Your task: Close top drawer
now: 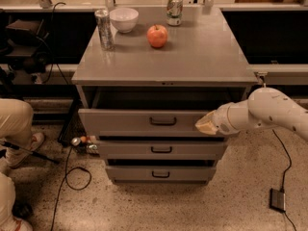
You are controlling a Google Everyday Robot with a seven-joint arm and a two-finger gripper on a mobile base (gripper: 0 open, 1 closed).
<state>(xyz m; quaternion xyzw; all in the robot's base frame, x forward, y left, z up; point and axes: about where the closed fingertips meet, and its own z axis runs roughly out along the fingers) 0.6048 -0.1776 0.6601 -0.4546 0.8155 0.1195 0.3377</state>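
The top drawer of the grey metal cabinet is partly open, its flat front sticking out a little with a small dark loop handle at the centre. My gripper comes in from the right on a white arm and rests against the right part of the drawer front. Two shallower drawers sit shut below it.
On the cabinet top stand a tall silver can, a white bowl, a red apple and a soda can. A person's legs are at the left. Cables and a small box lie on the floor.
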